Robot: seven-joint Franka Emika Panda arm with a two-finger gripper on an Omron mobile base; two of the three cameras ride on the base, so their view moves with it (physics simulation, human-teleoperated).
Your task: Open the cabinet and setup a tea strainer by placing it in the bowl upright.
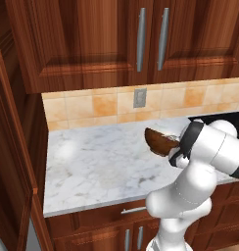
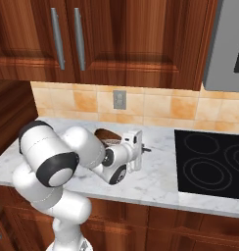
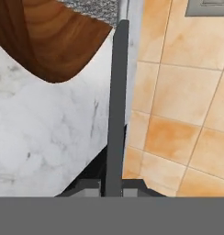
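Observation:
In the hand view my gripper (image 3: 111, 187) is shut on the thin grey handle (image 3: 117, 92) of the tea strainer. The handle runs straight up from the fingertips to a patch of silver mesh (image 3: 93, 6) at the top edge, over the rim of the dark-brown bowl (image 3: 49, 41). The bowl (image 1: 159, 141) sits on the marble counter close to the tiled wall, and my arm's wrist (image 1: 184, 147) is right beside it. From the right, the bowl (image 2: 106, 135) shows behind my white hand (image 2: 133, 151). A tall reddish-brown wooden side (image 1: 11, 162) at the far left may belong to the cabinet; its doors are not plain to see.
Wall cabinets (image 1: 92, 39) with grey bar handles hang over the marble counter (image 1: 97, 166). A black cooktop (image 2: 212, 162) lies to the right of the bowl. A grey outlet plate (image 2: 119, 99) sits on the orange tile backsplash. Drawers and doors run under the counter.

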